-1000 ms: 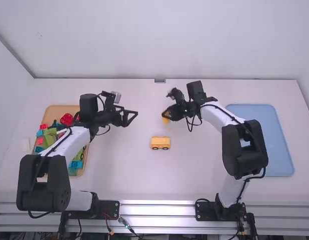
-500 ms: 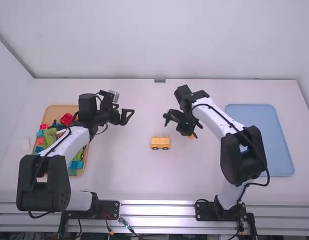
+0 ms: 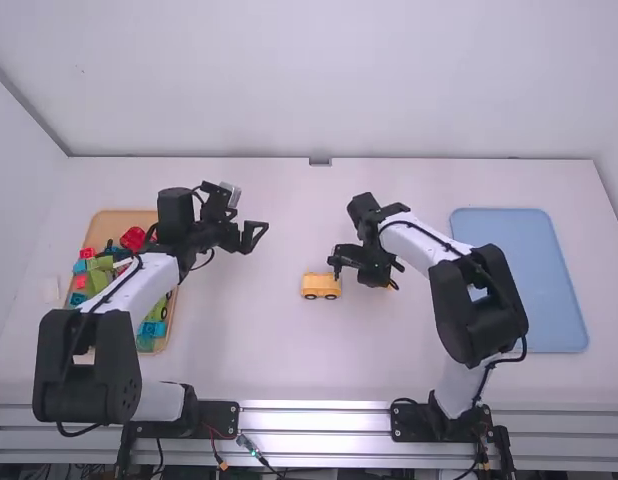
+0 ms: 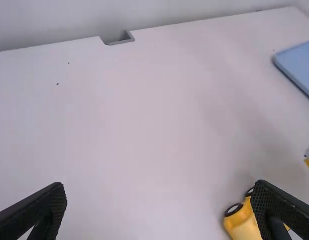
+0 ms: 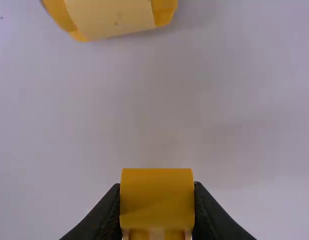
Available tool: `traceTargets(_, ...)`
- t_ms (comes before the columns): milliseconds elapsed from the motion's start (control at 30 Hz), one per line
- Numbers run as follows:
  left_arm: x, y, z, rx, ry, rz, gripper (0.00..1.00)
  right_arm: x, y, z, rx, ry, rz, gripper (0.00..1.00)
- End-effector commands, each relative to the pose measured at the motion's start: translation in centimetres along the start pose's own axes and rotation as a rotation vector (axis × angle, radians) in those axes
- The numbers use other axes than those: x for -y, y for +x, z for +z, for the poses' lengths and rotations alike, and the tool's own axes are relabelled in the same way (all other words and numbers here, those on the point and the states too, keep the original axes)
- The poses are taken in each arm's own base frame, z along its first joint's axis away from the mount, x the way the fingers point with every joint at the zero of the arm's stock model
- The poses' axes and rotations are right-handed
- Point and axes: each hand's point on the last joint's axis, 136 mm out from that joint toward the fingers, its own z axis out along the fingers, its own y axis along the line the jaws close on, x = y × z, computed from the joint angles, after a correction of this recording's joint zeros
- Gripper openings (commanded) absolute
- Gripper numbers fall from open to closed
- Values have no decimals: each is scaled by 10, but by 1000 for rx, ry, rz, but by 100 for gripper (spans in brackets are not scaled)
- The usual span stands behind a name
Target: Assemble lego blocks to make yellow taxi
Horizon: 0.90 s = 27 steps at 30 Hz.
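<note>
Well inside the tabletop's [image 3: 229, 350] edges, my right pincer [image 3: 392, 281] grips a yellow block [image 5: 157, 200] near the yellow car [image 3: 321, 286]; my left pincer [image 3: 260, 236] stands wide open, with room between it and the car.

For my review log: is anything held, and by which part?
The right gripper holds a yellow block by two opposite sides; the left gripper holds nothing.

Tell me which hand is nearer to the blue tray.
Right. The right hand, gripping a yellow block, is between the toy car and tray; the left hand is farther off, on the car's other side.
</note>
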Motion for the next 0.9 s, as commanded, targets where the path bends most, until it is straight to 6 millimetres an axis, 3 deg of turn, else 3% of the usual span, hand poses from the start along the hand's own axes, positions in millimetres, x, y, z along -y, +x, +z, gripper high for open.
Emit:
traceTargets(0,0,2,0,-4,3,16,99,-10,1,21,-10,-71,-6,25)
traceTargets(133,0,2,0,-4,2,16,99,-9,2,39,-35,-85,-33,20)
traceTargets(200,0,2,0,-4,2,16,99,-9,0,41,-42,-78,-49,22)
traceTargets(300,0,2,0,-5,3,25,99,0,-4,39,-63,-16,-30,55)
traceTargets(333,0,3,0,-7,5,40,99,6,-6,37,-64,20,-5,84)
traceTargets(400,0,4,0,-11,5,65,99,12,-12,29,-52,67,26,100)
traceTargets(467,2,5,0,-12,15,82,99,10,-17,21,-36,78,14,99)
traceTargets(633,29,5,-3,12,170,223,99,9,-25,-12,97,78,8,99)
traceTargets(800,48,15,-7,19,281,358,99,1,-27,-41,386,17,-9,99)
traceTargets(867,56,17,-7,46,341,398,99,4,-24,-43,531,22,10,99)
